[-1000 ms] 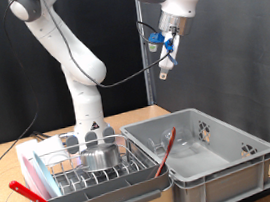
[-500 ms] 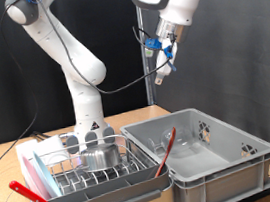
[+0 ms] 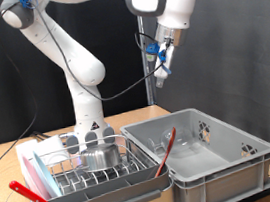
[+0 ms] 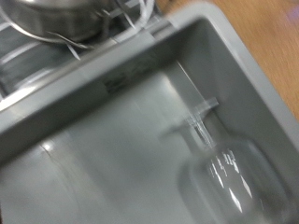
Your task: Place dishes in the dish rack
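Black curtain (image 3: 246, 25) hangs behind the whole setup, and a wooden table (image 3: 3, 165) carries everything. On it, toward the exterior view's left, sits the dish rack (image 3: 90, 173): silver wire in a grey tray, with a shiny steel bowl (image 3: 100, 154) resting upright among the wires. A red-handled utensil (image 3: 29, 192) lies along the rack's near left edge, and another red piece (image 3: 164, 149) leans where the rack meets its neighbour. That neighbour, on the exterior view's right and touching the rack, is a large grey crate (image 3: 234, 158). Inside it a clear glass (image 4: 224, 168) lies on its side on the crate floor, stem pointing toward a wall; in the wrist view it is blurred but its bowl and stem can be made out. The same view catches the steel bowl and rack wires just past the crate's rim.

The white arm rises from its base behind the rack, arches over, and carries the gripper (image 3: 160, 75) high in the air, well above the crate and near nothing. It holds nothing that I can see. It is too small and far off in the exterior view to say whether the fingers are apart or together.
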Robot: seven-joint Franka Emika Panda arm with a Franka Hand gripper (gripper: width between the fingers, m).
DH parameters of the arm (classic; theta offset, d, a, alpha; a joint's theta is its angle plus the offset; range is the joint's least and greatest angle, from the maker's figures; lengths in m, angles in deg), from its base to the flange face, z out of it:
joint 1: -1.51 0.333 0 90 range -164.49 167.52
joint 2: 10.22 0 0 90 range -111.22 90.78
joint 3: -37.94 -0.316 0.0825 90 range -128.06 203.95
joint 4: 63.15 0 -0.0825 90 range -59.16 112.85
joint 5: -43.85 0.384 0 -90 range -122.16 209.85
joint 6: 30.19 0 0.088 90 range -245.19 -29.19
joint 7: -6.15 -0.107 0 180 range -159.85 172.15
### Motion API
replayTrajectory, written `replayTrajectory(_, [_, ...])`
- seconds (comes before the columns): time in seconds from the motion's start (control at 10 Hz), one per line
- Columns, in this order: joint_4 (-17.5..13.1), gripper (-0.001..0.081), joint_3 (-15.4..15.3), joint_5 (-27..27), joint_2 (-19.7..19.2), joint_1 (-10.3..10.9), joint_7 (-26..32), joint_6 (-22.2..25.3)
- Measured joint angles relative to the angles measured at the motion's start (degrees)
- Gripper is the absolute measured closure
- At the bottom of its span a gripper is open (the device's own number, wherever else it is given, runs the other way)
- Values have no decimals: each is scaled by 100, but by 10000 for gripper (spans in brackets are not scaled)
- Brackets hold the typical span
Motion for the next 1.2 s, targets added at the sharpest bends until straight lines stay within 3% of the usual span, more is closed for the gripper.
replayTrajectory(0.3, [666, -5, -559, 788, -387, -521, -1840, -823])
replayTrajectory(0.4, [665, -5, -537, 716, -380, -500, -1669, -801])
replayTrajectory(0.5, [728, -5, -510, 888, -375, -520, -2011, -1027])
replayTrajectory(0.9, [1410, -5, -694, 1452, -384, -874, -4247, -2503])
replayTrajectory(1.1, [1810, -5, -899, 1469, -399, -1298, -5290, -3252])
replayTrajectory(1.2, [1804, -5, -890, 1465, -399, -1270, -5103, -3217])
